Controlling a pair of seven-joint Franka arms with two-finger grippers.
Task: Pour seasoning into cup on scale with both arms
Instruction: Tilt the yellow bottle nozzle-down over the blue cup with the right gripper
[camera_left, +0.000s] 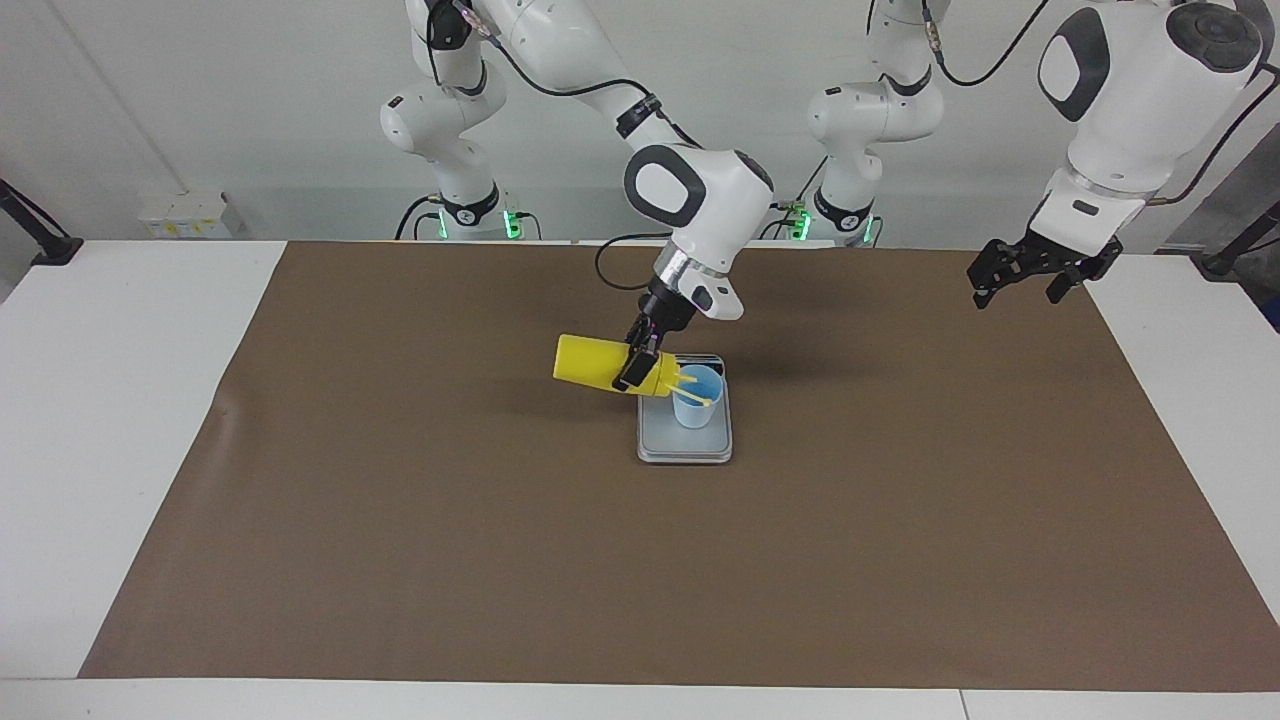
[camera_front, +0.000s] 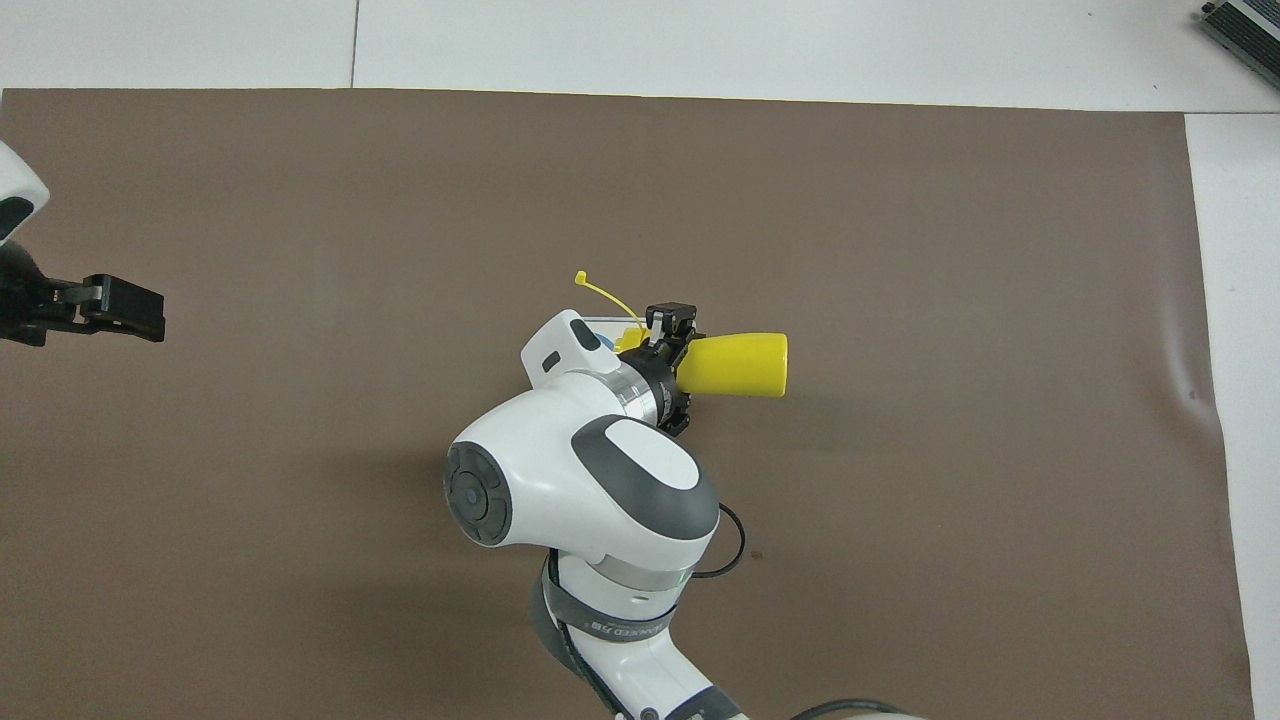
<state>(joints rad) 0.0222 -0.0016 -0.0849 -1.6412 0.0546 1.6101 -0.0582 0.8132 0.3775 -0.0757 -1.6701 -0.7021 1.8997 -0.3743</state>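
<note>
At the centre of the facing view, the right gripper (camera_left: 637, 368) has its jaws pinching a yellow bottle (camera_left: 590, 364) near the nozzle end. The bottle lies almost on its side in the air, its nozzle tipped slightly down over the mouth of a light blue cup (camera_left: 697, 398). A thin yellow cap strap (camera_left: 697, 396) dangles across the cup's rim. In the overhead view the same gripper (camera_front: 672, 352) sits just right of centre, with the bottle (camera_front: 735, 364) sticking out sideways and the cup almost wholly hidden under the wrist.

The cup stands on a flat grey scale (camera_left: 685, 447) on the brown mat (camera_left: 400, 520) that covers the white worktop (camera_left: 120, 400), at the middle of the frame.

The bottle looks like soft, light plastic, so a firm pinch may squeeze it and push seasoning out faster than wanted. The grip near the nozzle gives good aim. The cup looks very light and easy to knock over, best held low around its body.

The left gripper (camera_left: 1040, 268) hangs over the mat's corner at the upper right of the facing view, jaws spread and holding nothing, waiting.
</note>
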